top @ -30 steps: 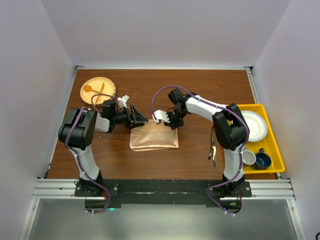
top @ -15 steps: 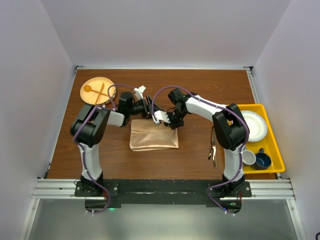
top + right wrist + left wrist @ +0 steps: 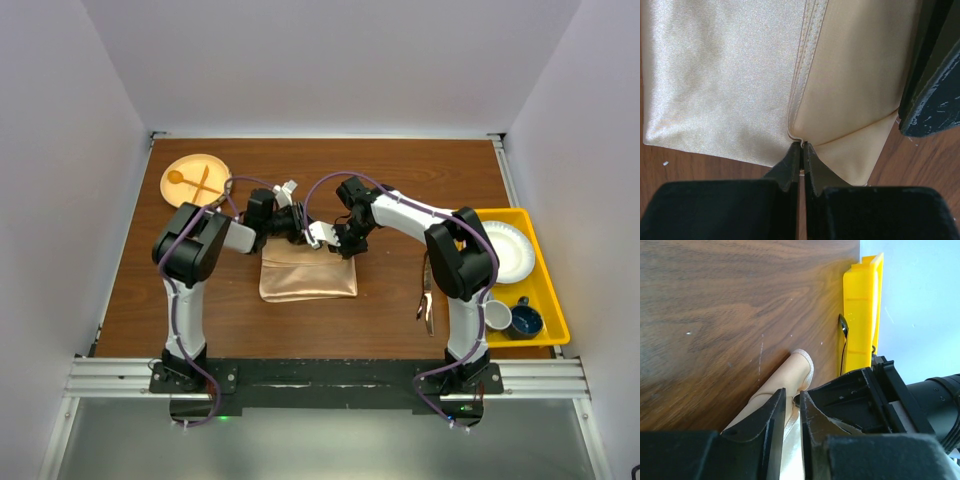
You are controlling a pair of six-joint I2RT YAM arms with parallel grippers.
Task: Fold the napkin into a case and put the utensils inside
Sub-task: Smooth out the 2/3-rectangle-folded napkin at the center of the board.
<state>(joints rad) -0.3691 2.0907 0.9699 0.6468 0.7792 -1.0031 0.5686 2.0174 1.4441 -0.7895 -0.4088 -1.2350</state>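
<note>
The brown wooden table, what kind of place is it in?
Probably a robot practice booth: plain white walls box in the brown wooden table, two robot arms bolt to a metal rail, a yellow plastic tray holds dishes.

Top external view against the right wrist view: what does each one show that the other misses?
Only the top view shows the wooden plate, the yellow tray and the silver utensils lying on the table. Only the wrist view shows the stitched hem up close, with the right gripper pinching the cloth's edge. Both show the peach napkin and that gripper.
</note>
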